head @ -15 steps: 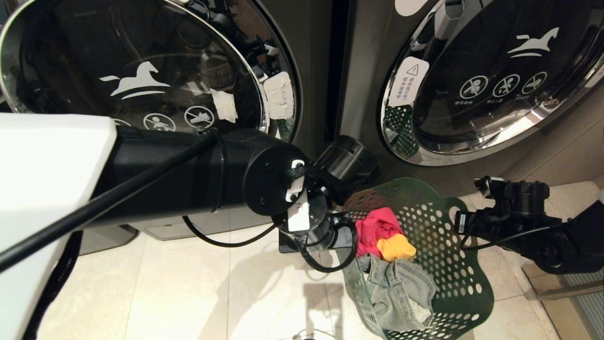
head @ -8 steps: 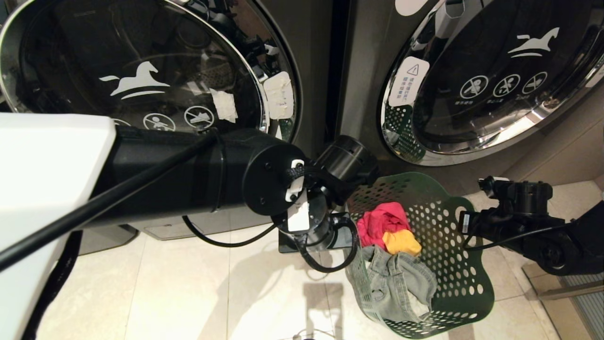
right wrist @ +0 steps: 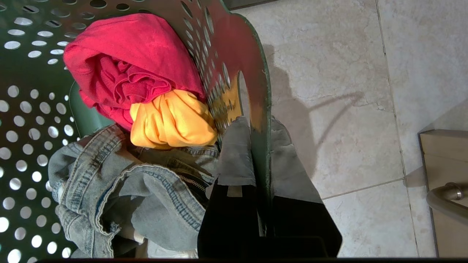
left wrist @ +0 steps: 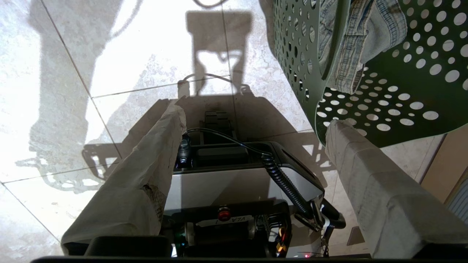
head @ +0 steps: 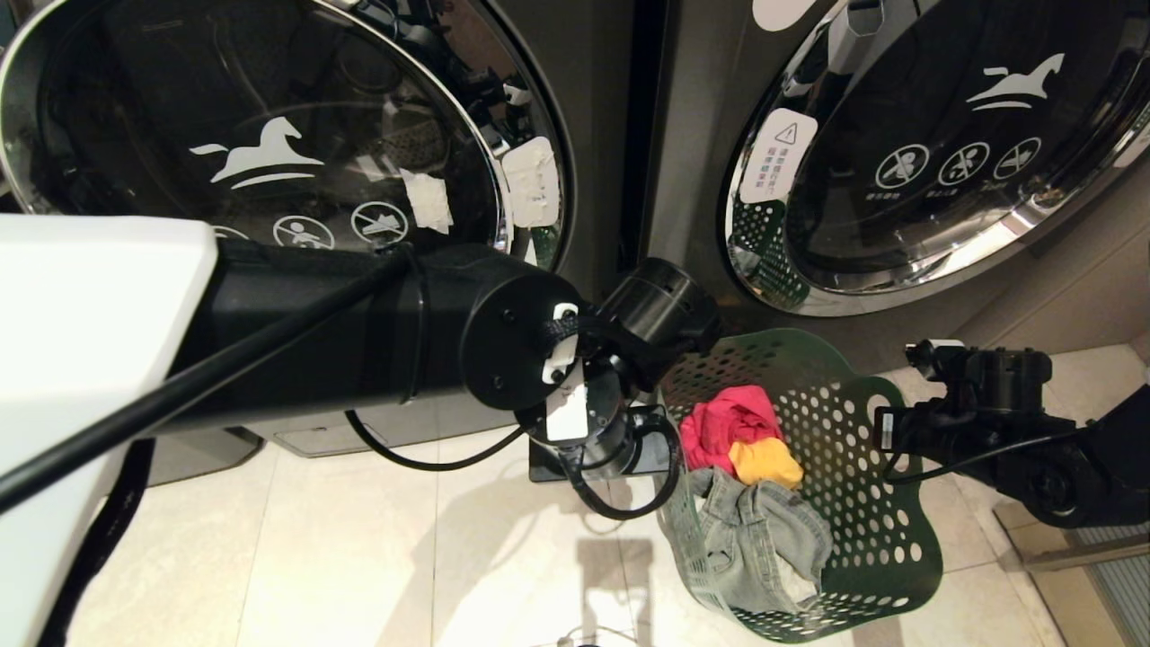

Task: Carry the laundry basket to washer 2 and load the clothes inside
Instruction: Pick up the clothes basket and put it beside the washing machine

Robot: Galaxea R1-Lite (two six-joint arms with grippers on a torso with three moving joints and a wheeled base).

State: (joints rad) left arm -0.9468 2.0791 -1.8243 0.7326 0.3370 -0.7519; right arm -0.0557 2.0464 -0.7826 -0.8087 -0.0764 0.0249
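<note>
The right hand (right wrist: 256, 146) stays clenched on the laundry basket (head: 862, 503) rim; the basket has apparently shifted slightly.

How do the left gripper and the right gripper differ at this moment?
The left gripper is open and holds nothing; the right gripper is shut on the basket rim. The left gripper hangs over the floor beside the basket, apart from it; the right gripper touches the basket, one finger inside and one outside. Both have pale wrapped fingers.

My right gripper (right wrist: 260, 144), clamped on the basket (head: 885, 539) rim, sits almost where it was a second ago. The basket is shifted, nearer the washer (head: 934, 153).
</note>
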